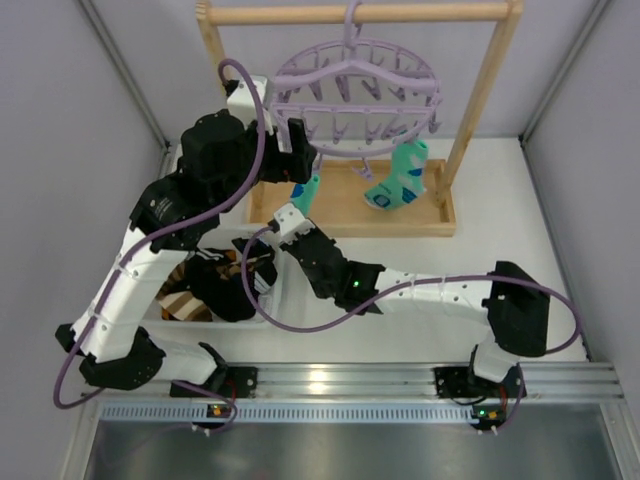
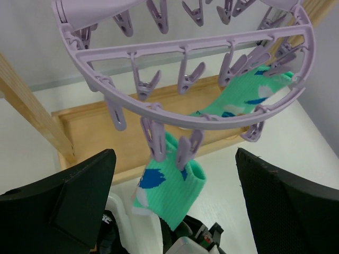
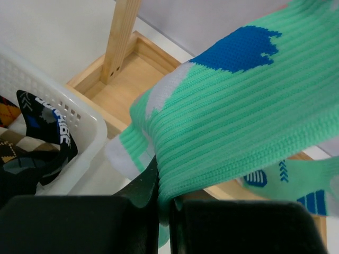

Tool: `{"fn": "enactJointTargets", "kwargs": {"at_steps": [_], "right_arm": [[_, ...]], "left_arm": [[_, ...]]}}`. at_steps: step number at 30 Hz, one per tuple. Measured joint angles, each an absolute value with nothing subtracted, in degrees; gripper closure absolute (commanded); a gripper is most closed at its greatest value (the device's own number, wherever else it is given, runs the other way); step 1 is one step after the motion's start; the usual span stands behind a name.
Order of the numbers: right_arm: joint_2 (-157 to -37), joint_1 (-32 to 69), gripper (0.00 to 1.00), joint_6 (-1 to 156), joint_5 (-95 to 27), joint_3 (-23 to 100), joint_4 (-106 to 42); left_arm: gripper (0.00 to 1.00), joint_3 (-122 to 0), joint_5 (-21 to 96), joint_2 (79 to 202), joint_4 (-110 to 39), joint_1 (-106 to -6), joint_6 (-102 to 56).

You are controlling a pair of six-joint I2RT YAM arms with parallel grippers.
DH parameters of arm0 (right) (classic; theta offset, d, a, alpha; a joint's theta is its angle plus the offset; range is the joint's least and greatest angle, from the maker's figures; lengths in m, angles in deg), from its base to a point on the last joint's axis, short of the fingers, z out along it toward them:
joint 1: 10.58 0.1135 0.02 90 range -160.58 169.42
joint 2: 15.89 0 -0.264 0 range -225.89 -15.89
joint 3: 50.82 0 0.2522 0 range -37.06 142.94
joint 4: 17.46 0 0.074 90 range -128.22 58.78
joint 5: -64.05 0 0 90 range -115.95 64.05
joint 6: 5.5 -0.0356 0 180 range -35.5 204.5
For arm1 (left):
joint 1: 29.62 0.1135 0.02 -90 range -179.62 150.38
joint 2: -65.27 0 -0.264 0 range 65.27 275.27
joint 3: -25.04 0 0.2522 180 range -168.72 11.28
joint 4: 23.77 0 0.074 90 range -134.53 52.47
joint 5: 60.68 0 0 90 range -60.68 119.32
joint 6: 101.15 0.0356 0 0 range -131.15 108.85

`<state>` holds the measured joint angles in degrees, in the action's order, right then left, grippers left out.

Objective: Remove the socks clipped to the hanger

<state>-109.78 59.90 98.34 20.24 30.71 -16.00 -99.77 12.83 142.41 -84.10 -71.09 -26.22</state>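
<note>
Mint sock [image 3: 228, 121], clipped below hanger [image 2: 159, 47] rim: likely soft, light, stretchy; hold low on fabric. Right gripper [image 3: 164, 209] jaws pinch it; left gripper [image 2: 172, 180] jaws spread, empty.

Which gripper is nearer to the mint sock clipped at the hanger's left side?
Right: the right gripper is shut on the mint sock, low down. The left gripper is open, higher up, at the rim of the hanger.

2 socks [image 2: 169, 193] under hanger [image 2: 185, 46]
</note>
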Motion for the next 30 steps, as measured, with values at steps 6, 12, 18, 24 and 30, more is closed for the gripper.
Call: {"fn": "enactJointTargets", "kwargs": {"at_steps": [6,12,18,24,30], "right_arm": [[-112.95,62.04,1.00,101.51,24.83,33.00,-14.62],[-113.17,62.26,1.00,102.87,26.73,33.24,-13.00],[-113.21,62.81,1.00,103.61,27.91,33.24,-12.33],[-114.94,63.18,1.00,104.40,28.42,34.44,-11.95],[-117.56,63.29,1.00,104.46,28.42,37.26,-12.76]], "left_arm": [[0.02,-100.64,5.42,143.20,-84.01,-77.13,-22.74],[0.03,-100.62,0.57,147.07,-84.01,-77.26,-21.94],[0.09,-100.16,-3.13,150.26,-84.03,-77.30,-22.37],[0.16,-99.92,-4.68,151.59,-84.03,-77.30,-23.03],[0.15,-99.92,-6.39,152.71,-84.03,-78.33,-22.94]]}}
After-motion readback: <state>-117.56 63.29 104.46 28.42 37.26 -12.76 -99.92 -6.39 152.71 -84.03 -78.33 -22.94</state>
